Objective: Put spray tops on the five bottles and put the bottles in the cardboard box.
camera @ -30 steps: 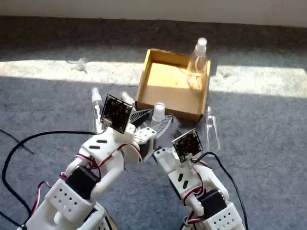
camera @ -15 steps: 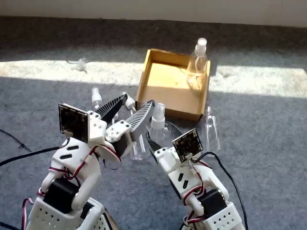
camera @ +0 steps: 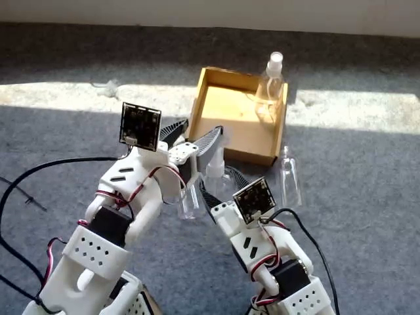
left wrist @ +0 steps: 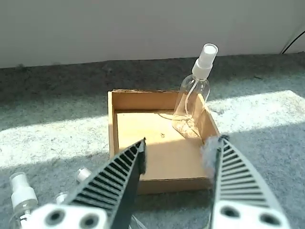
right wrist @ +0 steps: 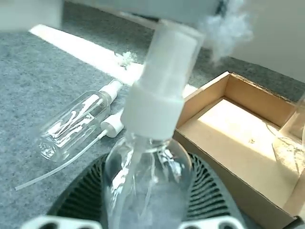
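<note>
Item: held bottle [right wrist: 147, 183], small, of clear plastic with rounded shoulders, fitted with a white spray top [right wrist: 161, 93]. It was held upright just in front of the cardboard box [camera: 197, 113] and was not yet inside it. The right gripper [camera: 220, 185] was clamped on its body below the shoulder. The left gripper [left wrist: 181, 143] was set above with jaws wide apart, both to the left of the top; whether either touched it could not be told. Handling was judged thus: empty and light, thin-walled and liable to dent if squeezed hard, smooth and probably slippery. It would best be taken at the widest part of the body, with the top spared, since that might be tilted or pulled off. Also recorded: a second bottle [left wrist: 190, 102], topped, stood in the box's far corner. A third bottle [right wrist: 71, 126], topped, lay on the grey carpet [camera: 354, 197], with a loose top [right wrist: 112, 125] and its thin tube just beside it.
</note>
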Robot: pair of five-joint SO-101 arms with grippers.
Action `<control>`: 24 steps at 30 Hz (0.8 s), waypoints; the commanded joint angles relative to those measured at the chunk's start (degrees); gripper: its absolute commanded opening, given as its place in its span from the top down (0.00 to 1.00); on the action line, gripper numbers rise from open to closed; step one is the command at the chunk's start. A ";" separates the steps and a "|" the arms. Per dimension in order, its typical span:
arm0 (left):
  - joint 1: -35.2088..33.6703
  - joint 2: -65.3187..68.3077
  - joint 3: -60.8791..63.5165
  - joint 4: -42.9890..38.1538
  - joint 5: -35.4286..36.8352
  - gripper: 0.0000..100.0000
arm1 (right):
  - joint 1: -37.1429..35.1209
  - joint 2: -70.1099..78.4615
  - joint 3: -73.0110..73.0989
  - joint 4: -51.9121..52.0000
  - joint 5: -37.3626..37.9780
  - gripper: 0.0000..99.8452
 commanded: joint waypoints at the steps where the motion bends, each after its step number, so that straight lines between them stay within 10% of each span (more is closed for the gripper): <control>1: 0.04 -1.80 -0.84 2.99 -1.49 0.79 | 0.75 -0.66 -0.48 -1.27 0.62 1.00; 15: 7.08 -9.10 3.91 5.36 -9.76 0.79 | 7.34 -0.66 -0.92 -1.27 -3.78 1.00; 24: -3.91 -9.19 -7.52 12.92 -9.58 0.79 | 9.63 -0.04 -3.47 -1.36 -3.78 1.00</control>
